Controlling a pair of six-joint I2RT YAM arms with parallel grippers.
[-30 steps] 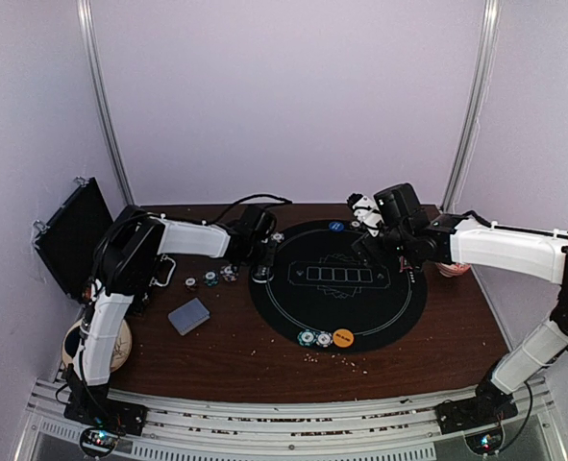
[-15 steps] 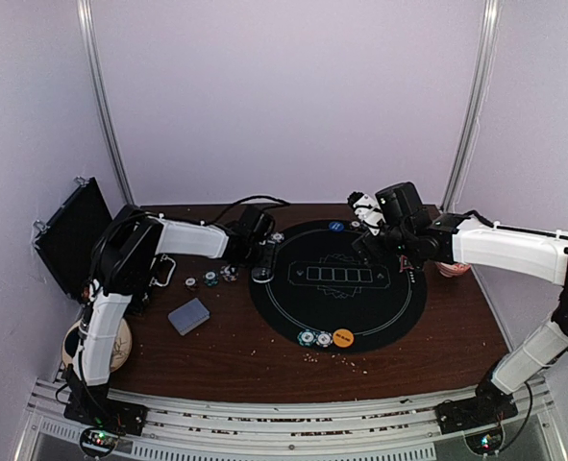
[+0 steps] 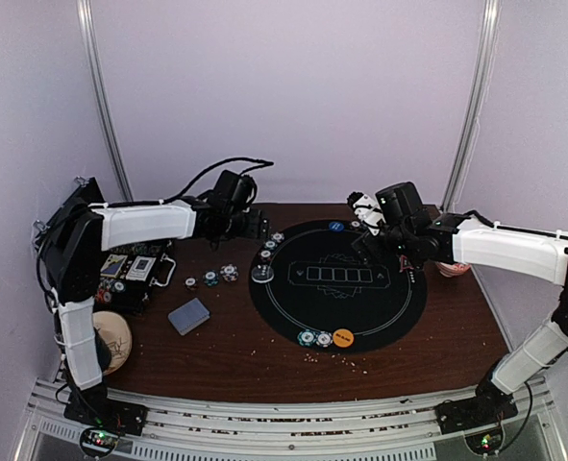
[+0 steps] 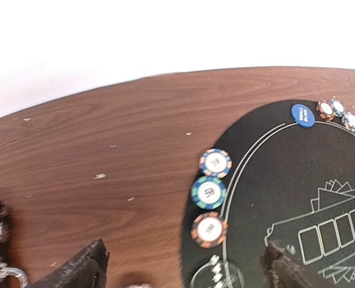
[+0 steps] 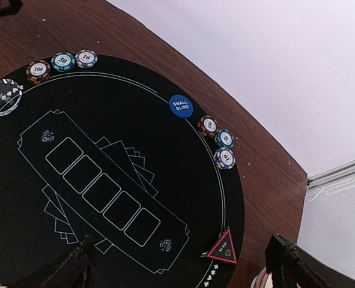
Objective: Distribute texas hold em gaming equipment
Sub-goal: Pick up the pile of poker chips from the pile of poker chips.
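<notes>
**Both claws spread wide, nothing held**

The left gripper (image 4: 180, 267) hangs over three chips (image 4: 208, 192) at the mat (image 4: 285, 180) edge, jaws apart, empty. The right gripper (image 5: 180, 255) hangs over the mat, also spread and empty. The card deck (image 3: 188, 315) lies on the table (image 3: 235, 355) left of the mat, and the orange disc (image 3: 342, 337) sits at its near rim.

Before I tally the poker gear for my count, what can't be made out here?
- Dealer disc: left wrist view, cut by the bottom edge.
- Patterned bowl: top view, mostly behind the right arm.
- Chips beside the orange disc: top view, markings too small.
- Card deck: top view, faces turned down.
</notes>
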